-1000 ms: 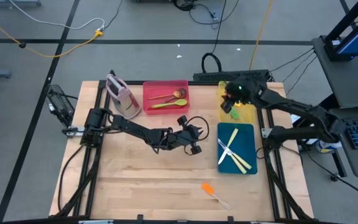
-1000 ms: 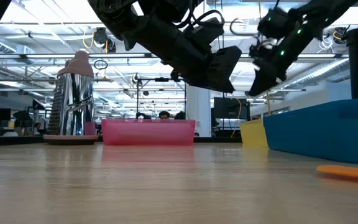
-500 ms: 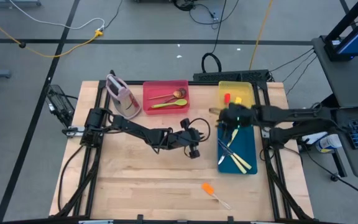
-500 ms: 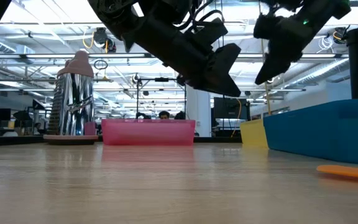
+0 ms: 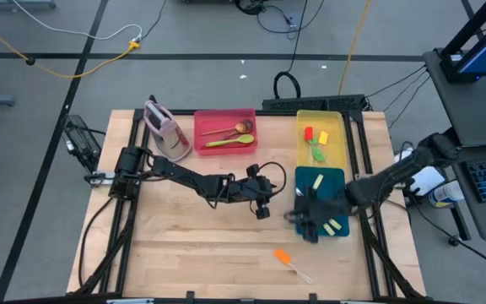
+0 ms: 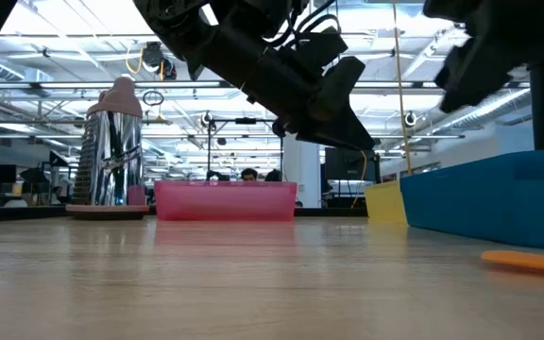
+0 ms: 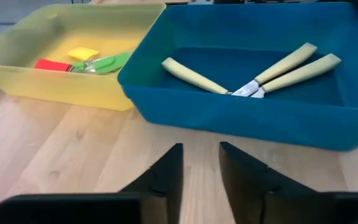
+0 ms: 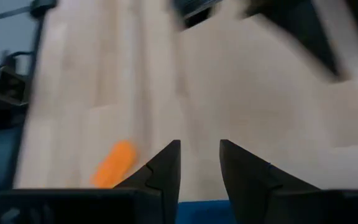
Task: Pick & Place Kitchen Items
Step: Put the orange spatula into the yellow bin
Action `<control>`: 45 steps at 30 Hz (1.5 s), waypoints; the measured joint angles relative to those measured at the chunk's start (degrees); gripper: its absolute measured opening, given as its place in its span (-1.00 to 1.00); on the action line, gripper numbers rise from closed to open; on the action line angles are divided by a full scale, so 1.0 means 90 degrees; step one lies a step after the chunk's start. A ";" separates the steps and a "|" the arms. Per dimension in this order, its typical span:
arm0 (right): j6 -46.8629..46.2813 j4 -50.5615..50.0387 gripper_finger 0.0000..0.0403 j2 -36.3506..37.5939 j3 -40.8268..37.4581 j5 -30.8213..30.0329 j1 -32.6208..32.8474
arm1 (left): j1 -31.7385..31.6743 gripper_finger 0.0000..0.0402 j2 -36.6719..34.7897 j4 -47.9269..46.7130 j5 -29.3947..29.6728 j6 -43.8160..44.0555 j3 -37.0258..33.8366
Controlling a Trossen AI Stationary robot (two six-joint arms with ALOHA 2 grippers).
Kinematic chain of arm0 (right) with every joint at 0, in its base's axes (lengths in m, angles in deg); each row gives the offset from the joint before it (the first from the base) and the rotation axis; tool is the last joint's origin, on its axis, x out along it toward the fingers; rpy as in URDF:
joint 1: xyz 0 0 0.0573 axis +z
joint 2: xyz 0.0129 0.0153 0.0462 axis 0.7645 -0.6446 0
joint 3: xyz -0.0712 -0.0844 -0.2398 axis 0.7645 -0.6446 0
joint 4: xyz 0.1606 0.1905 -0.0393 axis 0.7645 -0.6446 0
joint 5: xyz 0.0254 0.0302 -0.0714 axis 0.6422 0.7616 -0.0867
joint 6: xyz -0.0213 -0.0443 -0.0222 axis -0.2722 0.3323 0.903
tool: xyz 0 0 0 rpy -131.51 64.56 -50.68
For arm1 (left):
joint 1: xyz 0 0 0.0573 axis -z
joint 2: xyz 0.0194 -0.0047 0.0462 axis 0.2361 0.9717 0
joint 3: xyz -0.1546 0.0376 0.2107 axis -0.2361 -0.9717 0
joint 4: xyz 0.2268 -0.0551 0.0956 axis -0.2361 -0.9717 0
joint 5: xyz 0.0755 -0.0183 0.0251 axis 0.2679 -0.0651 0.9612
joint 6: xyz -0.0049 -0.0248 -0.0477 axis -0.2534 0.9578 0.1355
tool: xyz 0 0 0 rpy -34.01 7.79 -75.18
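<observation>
The pale wooden table (image 5: pixel 184 245) stood on a grey floor strung with cables; the low view looked across it into a bright open workroom. Along its far edge sat the pink-and-grey upright container (image 5: pixel 165 131), a red rectangular tray (image 5: pixel 224 116) with a wooden spoon (image 5: pixel 226 130) and a green spoon (image 5: pixel 229 142), and a yellow rectangular tray (image 5: pixel 320 116) with red, yellow and green spatula heads (image 5: pixel 316 143). A blue rectangular tray (image 7: pixel 241 118) held three cream-handled knives (image 7: pixel 291 65) — crossed at their blades. An orange-headed, clear-handled spatula (image 5: pixel 283 257) lay alone on bare wood near the front edge. The right wrist view was smeared, only the orange blur readable. The left gripper (image 7: pixel 199 163) hovered over the table just beside the blue tray, fingers narrowly parted, holding nothing. The right gripper (image 5: pixel 305 221) hung over that tray's near corner — fingers slightly apart, empty.
</observation>
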 joint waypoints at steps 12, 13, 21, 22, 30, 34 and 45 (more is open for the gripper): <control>-0.2078 0.1719 -0.47 -0.1997 0.0035 -0.0328 0.1539 | 0.0084 0.01 0.0000 -0.0007 0.0002 0.0082 0.0000; -0.2284 0.1731 -0.47 -0.2130 0.0071 -0.0329 0.1604 | 0.0103 0.01 0.0000 -0.0007 0.0000 0.0062 0.0000; -0.2924 0.1658 -0.49 -0.3188 0.0819 -0.0295 0.1862 | 0.0272 -0.02 0.0000 -0.0148 0.0000 0.0027 0.0000; -0.2912 0.1554 -0.49 -0.3281 0.0959 -0.0289 0.1866 | 0.0290 -0.02 0.0000 -0.0148 0.0000 0.0018 0.0000; -0.2916 -0.1138 -0.49 -0.3445 0.2365 -0.0614 0.1849 | 0.0404 -0.03 0.0000 -0.0140 -0.0563 -0.0026 0.0000; -0.3143 -0.1745 -0.49 -0.3441 0.2652 -0.0564 0.1849 | 0.0568 -0.07 0.0000 -0.0093 -0.2064 -0.0195 0.0000; -0.2579 -0.2175 -0.49 -0.3447 0.2652 -0.0451 0.1808 | 0.1420 0.06 0.0411 0.1371 -0.3190 -0.0667 0.0000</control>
